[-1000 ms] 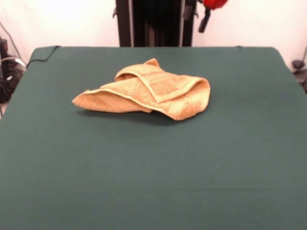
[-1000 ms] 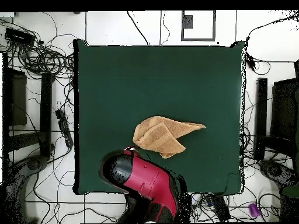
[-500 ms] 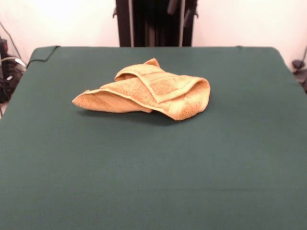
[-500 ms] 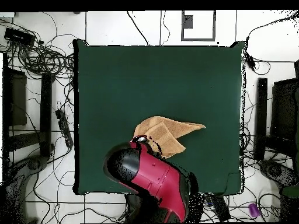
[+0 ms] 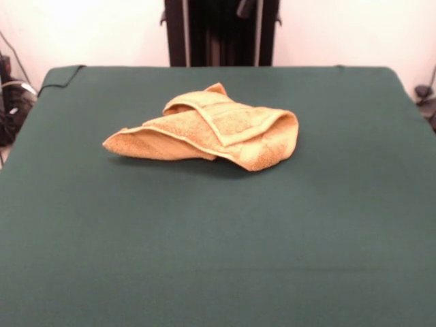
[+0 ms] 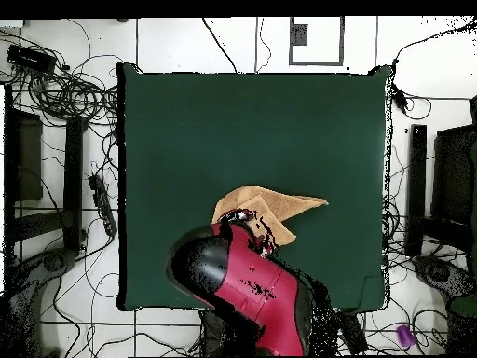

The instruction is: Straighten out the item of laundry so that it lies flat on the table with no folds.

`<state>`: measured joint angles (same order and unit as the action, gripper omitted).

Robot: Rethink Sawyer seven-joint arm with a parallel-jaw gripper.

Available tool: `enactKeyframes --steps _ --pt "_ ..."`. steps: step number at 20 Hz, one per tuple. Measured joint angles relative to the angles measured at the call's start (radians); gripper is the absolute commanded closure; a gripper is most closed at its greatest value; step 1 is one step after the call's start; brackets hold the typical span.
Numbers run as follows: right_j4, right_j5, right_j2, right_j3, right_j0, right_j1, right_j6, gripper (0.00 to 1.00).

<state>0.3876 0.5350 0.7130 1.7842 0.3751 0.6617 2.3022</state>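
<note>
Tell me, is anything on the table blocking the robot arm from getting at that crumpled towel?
Nothing visible does. The towel lies alone on the green table, still folded. In the overhead view the red arm partly covers it from above; the gripper itself can be partly made out.

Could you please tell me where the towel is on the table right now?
In the front view the crumpled orange-tan towel lies a little left of centre on the green table, nearer the far edge. Overhead, the red arm covers part of it.
</note>
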Motion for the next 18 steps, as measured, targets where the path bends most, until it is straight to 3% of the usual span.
enactKeyframes --steps 5,13,18 --pt "0.0 -0.019 -0.002 -0.005 -0.034 0.0 0.0 0.0" --pt "0.0 -0.244 -0.082 -0.004 -0.183 0.005 0.0 0.0" --pt "0.021 -0.251 -0.131 -0.001 -0.239 0.008 0.0 0.0"
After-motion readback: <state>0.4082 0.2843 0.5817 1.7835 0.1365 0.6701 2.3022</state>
